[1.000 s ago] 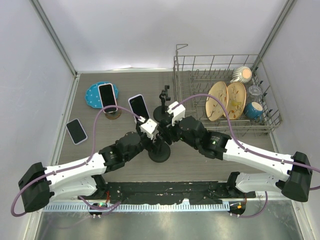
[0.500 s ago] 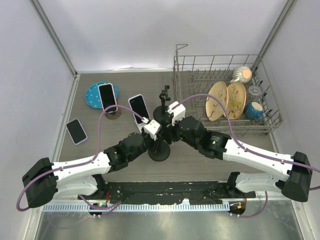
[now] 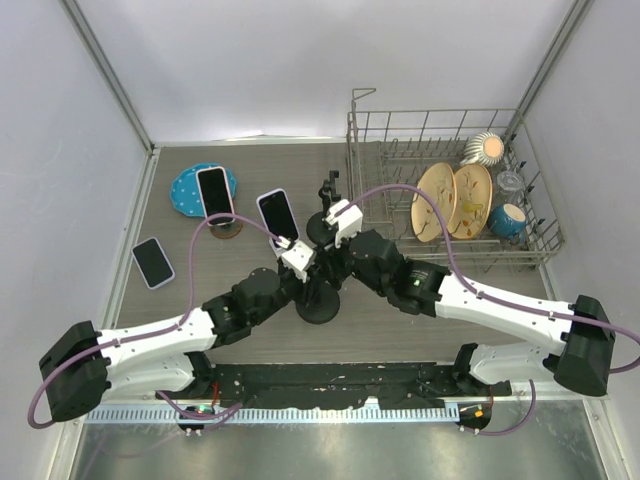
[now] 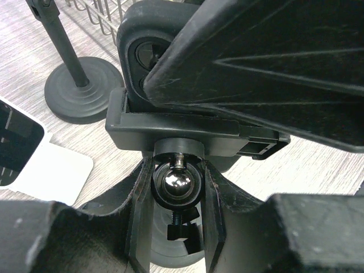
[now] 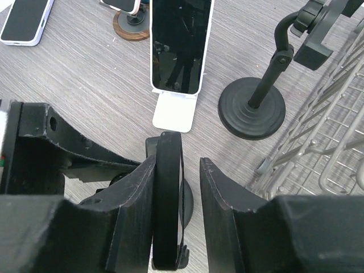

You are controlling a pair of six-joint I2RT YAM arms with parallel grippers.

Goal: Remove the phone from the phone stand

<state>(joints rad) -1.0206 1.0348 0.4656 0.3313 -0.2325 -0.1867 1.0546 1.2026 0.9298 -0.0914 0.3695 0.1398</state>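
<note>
A black phone [image 5: 169,193] stands edge-on in the clamp of a black phone stand [image 3: 318,300] at the table's middle. My right gripper [image 5: 177,170] straddles the phone from the side, open. Its left finger lies against the phone and its right finger [image 5: 219,199] stands clear of it by a gap. My left gripper [image 4: 176,187] is shut on the stand's ball-joint collar [image 4: 176,185], just under the clamp [image 4: 193,133]. In the top view both grippers [image 3: 312,280] [image 3: 327,268] meet over the stand and hide the phone.
Just beyond are a white-cased phone on a white stand [image 3: 277,214] [image 5: 179,42] and an empty black stand [image 3: 326,205] [image 5: 253,105]. Further left are another phone on a round wooden stand [image 3: 214,193], a blue plate [image 3: 190,190] and a phone lying flat [image 3: 153,262]. A wire dish rack [image 3: 450,180] stands at the right.
The left gripper moved in and closed on the stand's ball joint. The right gripper, earlier shut on the phone, has parted its jaws and shifted slightly left.
</note>
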